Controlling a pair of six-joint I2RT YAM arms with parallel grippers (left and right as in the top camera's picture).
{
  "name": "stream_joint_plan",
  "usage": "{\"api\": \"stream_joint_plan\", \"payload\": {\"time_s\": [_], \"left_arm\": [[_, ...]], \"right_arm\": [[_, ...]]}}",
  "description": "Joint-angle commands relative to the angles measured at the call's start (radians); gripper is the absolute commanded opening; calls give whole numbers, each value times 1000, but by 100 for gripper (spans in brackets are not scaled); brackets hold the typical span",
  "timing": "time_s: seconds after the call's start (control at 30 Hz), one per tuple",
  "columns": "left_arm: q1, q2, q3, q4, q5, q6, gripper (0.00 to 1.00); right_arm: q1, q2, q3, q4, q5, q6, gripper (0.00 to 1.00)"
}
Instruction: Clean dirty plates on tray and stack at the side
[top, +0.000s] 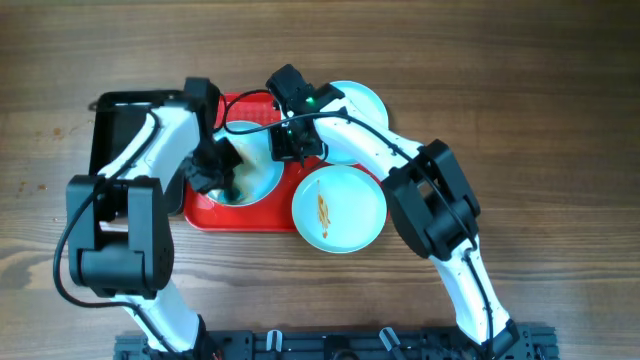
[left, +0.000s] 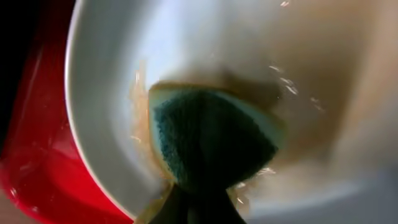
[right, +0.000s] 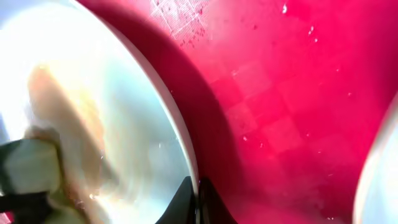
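Three pale plates show in the overhead view. One plate (top: 258, 165) lies on the red tray (top: 205, 214). My left gripper (top: 218, 172) is shut on a green-and-yellow sponge (left: 211, 140) pressed on this plate's (left: 106, 124) inside, where brown smears spread. My right gripper (top: 290, 145) is shut on the same plate's rim (right: 186, 162). A second plate (top: 340, 208) with a brown smear lies at the tray's right front corner. A third plate (top: 360, 105) sits at the tray's back right, partly hidden by the right arm.
A glossy black tray (top: 115, 135) lies left of the red tray, under my left arm. Bare wooden tabletop (top: 540, 130) surrounds the trays. The red tray's textured floor (right: 298, 106) fills about half of the right wrist view.
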Motion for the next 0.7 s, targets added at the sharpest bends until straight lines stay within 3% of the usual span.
{"api": "stream_joint_plan", "payload": {"time_s": [0.0, 0.27, 0.37, 0.5, 0.53, 0.63, 0.67], "left_arm": [[-2, 11, -112, 124, -82, -124, 4], [-2, 8, -183, 493, -147, -153, 4], [-2, -32, -154, 483, -119, -148, 4], [5, -259, -117, 451, -131, -93, 4], [19, -329, -117, 427, -135, -93, 4], [80, -459, -117, 342, -134, -93, 4], [97, -469, -117, 316, -134, -93, 4]], "right_arm": [[-9, 17, 1, 2, 28, 9, 4], [8, 17, -1, 3, 21, 10, 4], [15, 17, -1, 14, 21, 10, 4], [15, 17, -1, 14, 21, 8, 4], [15, 17, -1, 17, 21, 9, 6], [8, 17, -1, 49, 21, 9, 30], [5, 17, -1, 60, 21, 8, 34]]}}
